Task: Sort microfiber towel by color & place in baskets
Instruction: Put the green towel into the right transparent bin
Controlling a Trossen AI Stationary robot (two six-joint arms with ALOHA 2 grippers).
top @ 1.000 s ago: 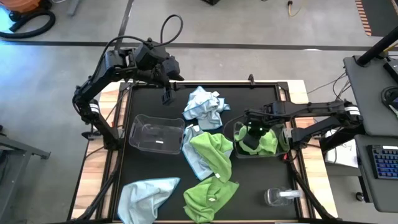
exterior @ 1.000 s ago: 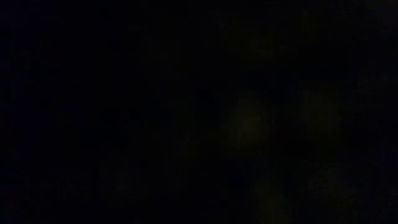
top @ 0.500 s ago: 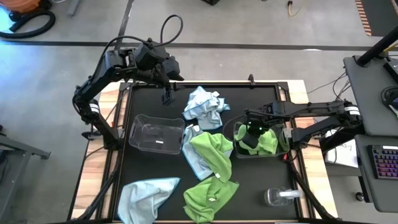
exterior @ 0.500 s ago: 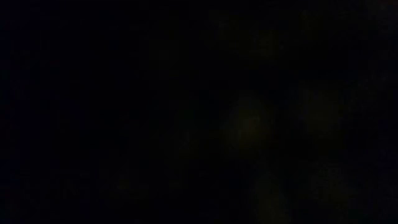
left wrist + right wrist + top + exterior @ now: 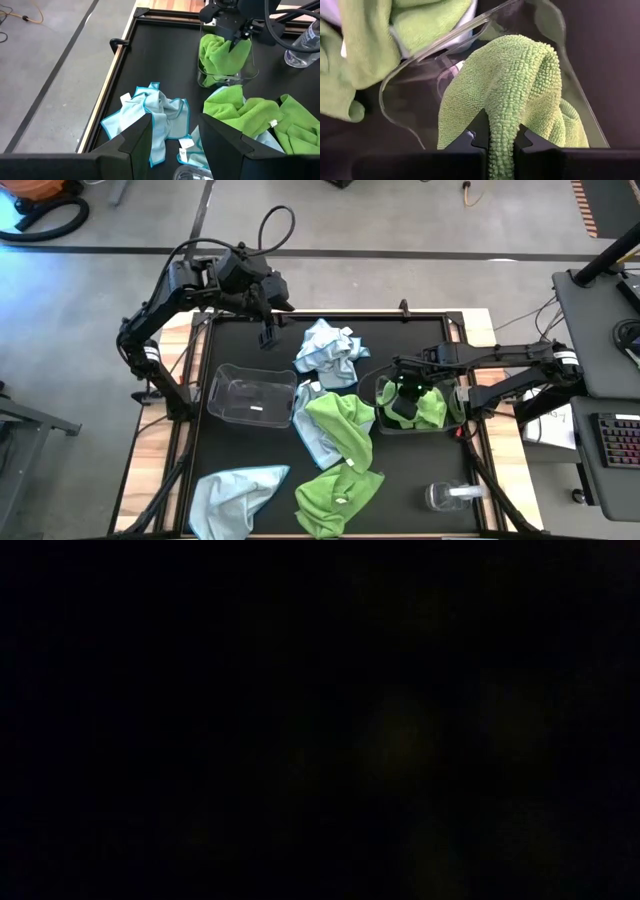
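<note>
From above, the right gripper [image 5: 404, 402] reaches into the clear basket [image 5: 460, 408] at the black table's [image 5: 400, 480] right side, its fingers pinched together on a lime green towel [image 5: 432, 408] lying inside it. The left gripper [image 5: 268, 332] hangs with fingers apart over the table's far edge, beside a crumpled pale blue towel [image 5: 328, 350]. An empty clear basket [image 5: 250, 396] sits at the left; more green and blue towels lie across the middle and near edge. The low view is black. The left wrist view shows spread fingers [image 5: 135, 142] above the blue towel [image 5: 150, 112]. The right wrist view shows fingertips [image 5: 481, 131] clamped on a green towel fold [image 5: 515, 90] inside the basket wall [image 5: 410, 70].
</note>
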